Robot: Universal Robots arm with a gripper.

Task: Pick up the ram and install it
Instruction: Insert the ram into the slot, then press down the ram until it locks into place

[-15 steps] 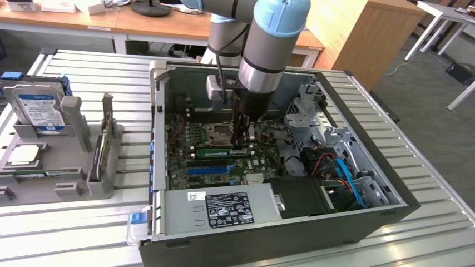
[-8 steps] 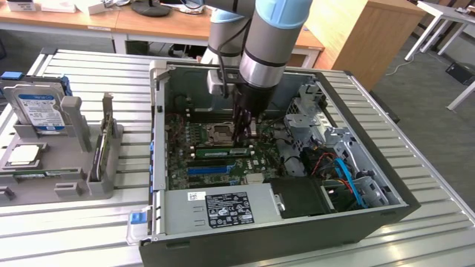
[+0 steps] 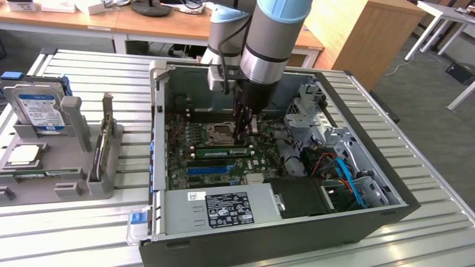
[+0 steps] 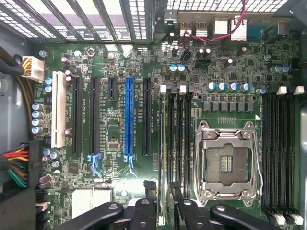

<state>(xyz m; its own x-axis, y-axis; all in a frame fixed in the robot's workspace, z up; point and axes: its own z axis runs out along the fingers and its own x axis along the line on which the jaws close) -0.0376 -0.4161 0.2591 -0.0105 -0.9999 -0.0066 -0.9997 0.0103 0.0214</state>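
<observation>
A robot arm reaches down into an open computer case (image 3: 349, 219) on a slatted workbench, its gripper (image 4: 163, 203) poised over the motherboard. The ram (image 3: 222, 151), a thin green stick with a white label strip, stands on edge in 1 of the memory slots just beside the processor socket (image 4: 225, 163), between that socket and the long blue slot (image 4: 128, 117). In the wrist view the 2 dark fingers (image 4: 147, 206) stand parted on either side of the stick's top edge, released rather than pinching it, with a sliver of gap on each flank. Whether the stick is fully latched cannot be told.

The stick looks light, stiff and brittle along its length, with chips and gold contacts that would not take a scrape. It appears best held by its 2 flat faces near the middle of the top edge, clear of the contact row, and kept square to the slot.
</observation>
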